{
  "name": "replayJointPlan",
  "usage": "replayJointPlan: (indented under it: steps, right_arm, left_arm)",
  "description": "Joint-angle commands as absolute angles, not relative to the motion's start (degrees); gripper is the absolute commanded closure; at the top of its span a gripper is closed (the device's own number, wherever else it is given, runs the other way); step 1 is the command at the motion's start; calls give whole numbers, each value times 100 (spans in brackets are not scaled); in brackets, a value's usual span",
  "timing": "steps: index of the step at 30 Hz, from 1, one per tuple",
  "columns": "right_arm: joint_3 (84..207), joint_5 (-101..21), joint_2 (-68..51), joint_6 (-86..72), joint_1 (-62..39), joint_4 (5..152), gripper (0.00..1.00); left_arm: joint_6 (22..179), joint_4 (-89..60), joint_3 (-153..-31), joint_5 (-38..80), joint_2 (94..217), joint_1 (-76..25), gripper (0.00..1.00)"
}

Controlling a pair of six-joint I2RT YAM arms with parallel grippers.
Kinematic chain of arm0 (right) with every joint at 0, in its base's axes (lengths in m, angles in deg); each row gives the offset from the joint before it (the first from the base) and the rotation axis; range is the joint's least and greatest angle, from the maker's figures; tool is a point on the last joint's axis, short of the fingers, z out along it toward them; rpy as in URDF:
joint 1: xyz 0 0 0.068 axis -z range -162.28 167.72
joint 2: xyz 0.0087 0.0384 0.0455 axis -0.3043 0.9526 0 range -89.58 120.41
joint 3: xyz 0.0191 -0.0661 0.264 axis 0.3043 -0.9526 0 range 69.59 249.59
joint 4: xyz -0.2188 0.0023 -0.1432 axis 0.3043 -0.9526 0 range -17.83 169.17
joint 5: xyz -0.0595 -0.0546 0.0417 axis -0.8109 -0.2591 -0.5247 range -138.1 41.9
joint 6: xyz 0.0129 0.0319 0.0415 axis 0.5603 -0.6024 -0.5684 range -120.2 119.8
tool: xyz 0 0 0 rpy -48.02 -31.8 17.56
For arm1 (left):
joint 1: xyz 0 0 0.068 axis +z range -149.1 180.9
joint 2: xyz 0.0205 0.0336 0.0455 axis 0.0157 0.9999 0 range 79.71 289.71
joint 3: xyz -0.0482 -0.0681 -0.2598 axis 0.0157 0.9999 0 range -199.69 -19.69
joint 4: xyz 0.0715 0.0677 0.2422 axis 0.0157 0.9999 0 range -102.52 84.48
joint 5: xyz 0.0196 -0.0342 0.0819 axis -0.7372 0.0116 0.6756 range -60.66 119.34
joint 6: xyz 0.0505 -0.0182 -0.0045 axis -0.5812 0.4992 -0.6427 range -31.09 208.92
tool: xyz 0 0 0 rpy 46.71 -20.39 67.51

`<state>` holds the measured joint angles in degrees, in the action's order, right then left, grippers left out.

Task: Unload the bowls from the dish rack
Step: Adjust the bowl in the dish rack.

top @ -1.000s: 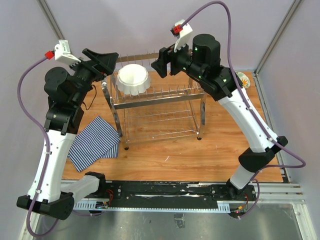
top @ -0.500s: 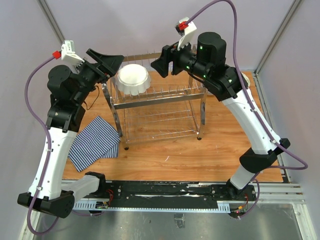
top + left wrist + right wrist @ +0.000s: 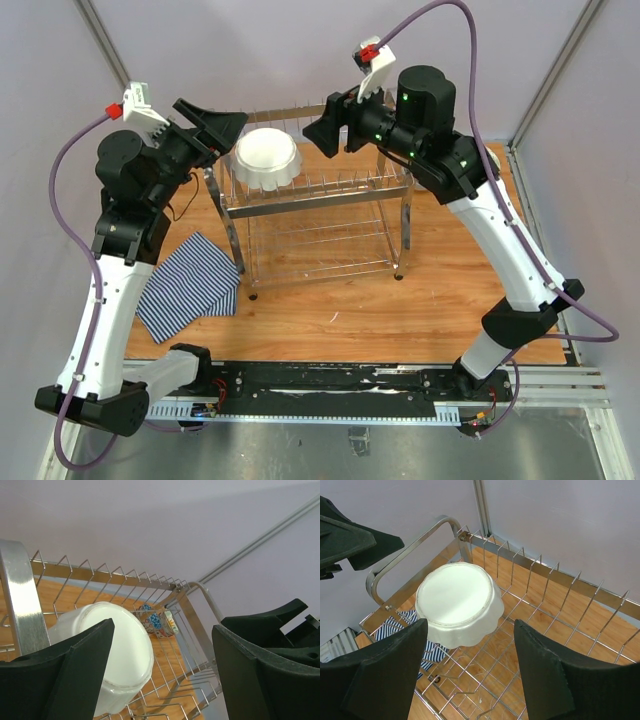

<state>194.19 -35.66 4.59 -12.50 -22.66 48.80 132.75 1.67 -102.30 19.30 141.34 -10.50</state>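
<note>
A large white bowl with a scalloped rim [image 3: 267, 157] lies upside down on the top tier of the chrome wire dish rack [image 3: 330, 190], at its left end. My left gripper [image 3: 225, 125] is open and empty, just left of the bowl above the rack's end handle. My right gripper [image 3: 322, 125] is open and empty, just right of the bowl above the top tier. The right wrist view shows the bowl [image 3: 458, 603] ahead between my open fingers [image 3: 470, 650]. The left wrist view shows the bowl [image 3: 115, 650] beside the left finger, with my gripper [image 3: 161, 645] open.
A blue-white striped cloth [image 3: 190, 285] lies on the wooden table left of the rack. Small patterned bowls [image 3: 156, 621] sit on the table beyond the rack's right end, partly hidden behind my right arm in the top view [image 3: 488, 157]. The rack's lower tier holds nothing visible.
The left gripper has sunk slightly and edged closer to the white bowl; the right gripper has risen slightly. The bowl and rack have not moved.
</note>
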Motion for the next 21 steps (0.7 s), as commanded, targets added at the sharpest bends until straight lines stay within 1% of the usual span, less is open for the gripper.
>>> replayJointPlan:
  steps: [1, 6, 15, 21]
  right_arm:
    - [19513, -3426, 420, -1321, -2192, 4842, 29]
    - [19595, -3360, 522, -1312, -2185, 4801, 29]
    - [19666, -3310, 620, -1284, -2191, 4811, 29]
    - [19780, -3291, 725, -1224, -2190, 4739, 29]
  left_arm:
    - [13133, 70, -10341, 2142, 13894, -1053, 16]
    - [13042, -141, -10198, 2614, 13544, -1053, 16]
    - [13174, 268, -9977, 3618, 13031, -1048, 16]
    - [13424, 579, -9882, 3800, 12925, -1051, 13]
